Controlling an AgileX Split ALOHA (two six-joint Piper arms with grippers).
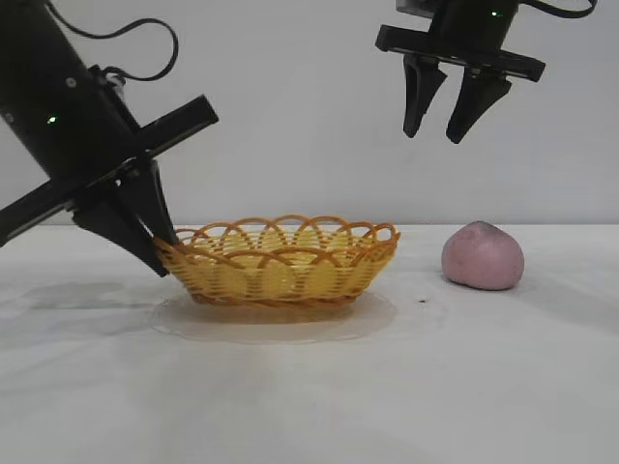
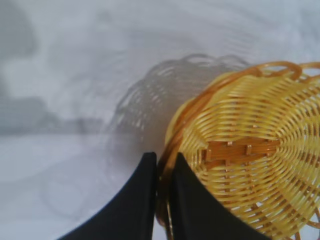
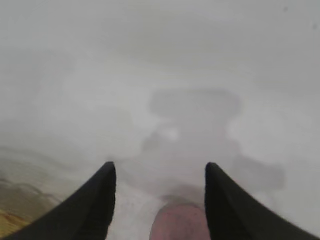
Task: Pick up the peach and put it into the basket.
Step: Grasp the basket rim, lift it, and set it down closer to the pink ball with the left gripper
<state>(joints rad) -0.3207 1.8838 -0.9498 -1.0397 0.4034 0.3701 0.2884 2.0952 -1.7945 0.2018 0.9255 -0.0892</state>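
The pink-mauve peach [image 1: 483, 256] sits on the white table at the right, apart from the basket; it also shows in the right wrist view [image 3: 180, 223], below and between the fingers. My right gripper [image 1: 438, 130] hangs open and empty high above the table, up and to the left of the peach. The yellow-orange wicker basket [image 1: 279, 259] is held just off the table at the middle and is empty. My left gripper [image 1: 162, 253] is shut on the basket's left rim [image 2: 165, 185], one finger inside and one outside.
The white table [image 1: 309, 387] runs to a plain white back wall. A faint sheen and shadow lie on the table under the basket.
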